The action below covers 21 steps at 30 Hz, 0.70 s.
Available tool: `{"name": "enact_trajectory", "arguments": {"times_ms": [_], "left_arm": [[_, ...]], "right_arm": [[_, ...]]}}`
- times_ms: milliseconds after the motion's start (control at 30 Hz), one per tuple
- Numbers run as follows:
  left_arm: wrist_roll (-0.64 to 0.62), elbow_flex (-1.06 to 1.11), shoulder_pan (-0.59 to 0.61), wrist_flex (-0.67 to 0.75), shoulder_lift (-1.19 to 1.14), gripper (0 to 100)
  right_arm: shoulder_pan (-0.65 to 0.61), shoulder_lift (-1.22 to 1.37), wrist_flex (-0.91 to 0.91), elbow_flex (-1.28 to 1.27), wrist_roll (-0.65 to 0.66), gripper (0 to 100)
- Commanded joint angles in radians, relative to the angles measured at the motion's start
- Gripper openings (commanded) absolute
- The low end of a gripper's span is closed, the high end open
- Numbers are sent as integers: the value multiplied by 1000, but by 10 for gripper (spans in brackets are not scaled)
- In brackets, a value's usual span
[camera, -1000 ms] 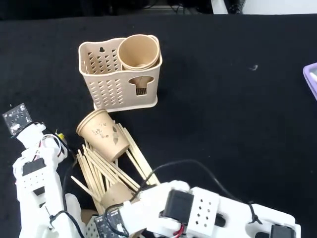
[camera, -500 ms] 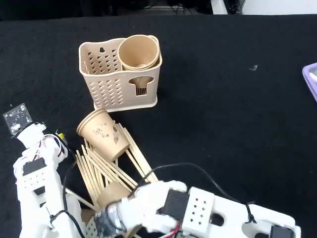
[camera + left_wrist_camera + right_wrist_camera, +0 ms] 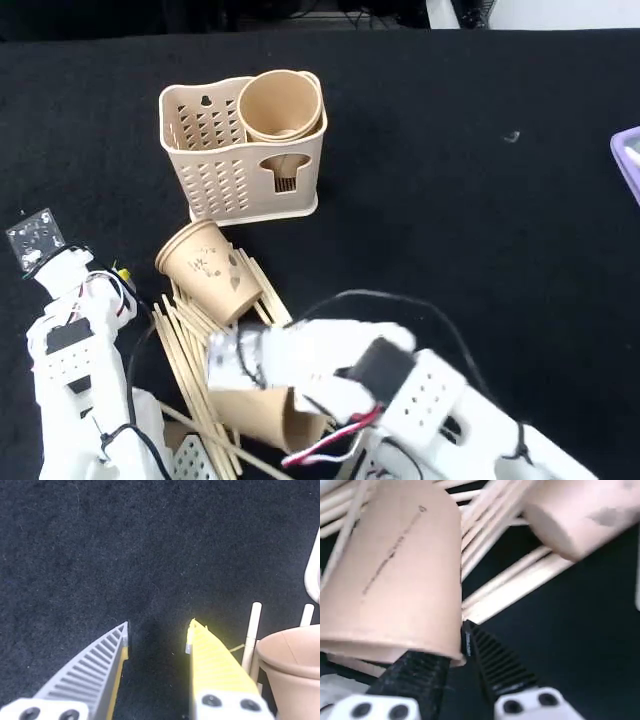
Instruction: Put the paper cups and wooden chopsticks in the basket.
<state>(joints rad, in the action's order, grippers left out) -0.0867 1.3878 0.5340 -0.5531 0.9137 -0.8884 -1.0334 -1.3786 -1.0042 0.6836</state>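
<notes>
Chopsticks (image 3: 190,345) lie beneath tipped cup (image 3: 207,268), near basket (image 3: 232,178).

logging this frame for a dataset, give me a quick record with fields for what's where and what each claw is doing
basket: upright on the black table
stacked cups: in the basket, in the right-hand compartment as the high view shows it
loose cup: on its side across the chopsticks
chopsticks: scattered pile on the table, none in a claw
right claw: shut on the held cup at its rim
left claw: open, over bare table beside chopstick ends
</notes>
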Motion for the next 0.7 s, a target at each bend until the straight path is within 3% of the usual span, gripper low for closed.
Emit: {"name": "enact_trajectory", "arguments": {"times_ms": [0,167,367,567,667], "left_arm": [[-6,-16,8,18,21,195],[-6,-15,8,18,21,195],[-5,-13,8,18,21,195],[-5,-10,8,18,21,195],[-5,-8,8,17,21,195]], "right_arm": [[117,-62,-103,165,-2,10],[342,-62,-209,302,31,10],[620,61,-176,292,68,10],[764,263,-28,259,18,11],[778,332,3,260,-12,14]]}}
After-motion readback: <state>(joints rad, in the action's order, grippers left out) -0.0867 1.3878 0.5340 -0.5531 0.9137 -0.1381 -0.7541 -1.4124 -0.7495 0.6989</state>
